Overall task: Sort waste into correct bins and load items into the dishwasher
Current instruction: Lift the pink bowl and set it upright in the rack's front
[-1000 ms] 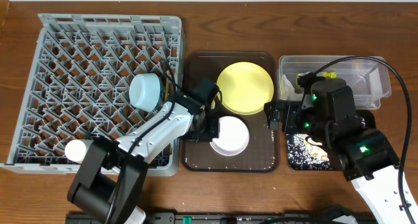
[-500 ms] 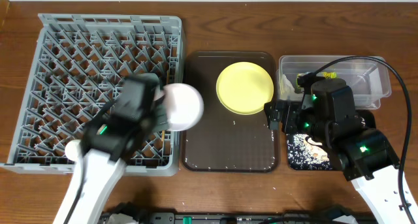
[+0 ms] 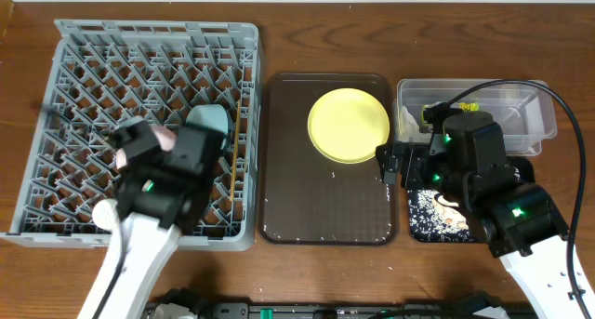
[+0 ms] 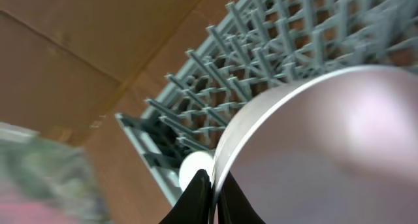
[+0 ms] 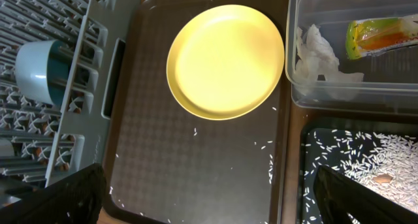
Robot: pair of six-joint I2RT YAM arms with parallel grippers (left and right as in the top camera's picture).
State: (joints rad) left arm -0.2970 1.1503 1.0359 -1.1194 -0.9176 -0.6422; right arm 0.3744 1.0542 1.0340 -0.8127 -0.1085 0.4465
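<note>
While the left gripper [image 4: 213, 192] pinches the pink bowl [image 4: 326, 145] by its rim over the rack [image 4: 274, 34], the right gripper [image 5: 212, 198] hangs wide open, empty, above the tray [image 5: 196, 159].

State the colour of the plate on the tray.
The plate is yellow, clearest in the right wrist view.

White-pink bowl [image 4: 326, 152] now over rack [image 3: 153, 28]

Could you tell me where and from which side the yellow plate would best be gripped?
Probably by its raised rim, at the edge facing the clear tub, coming in from the right with the right gripper. The yellow plate lies flat and face up on the brown tray, so only the thin rim gives the fingers something to pinch.
</note>
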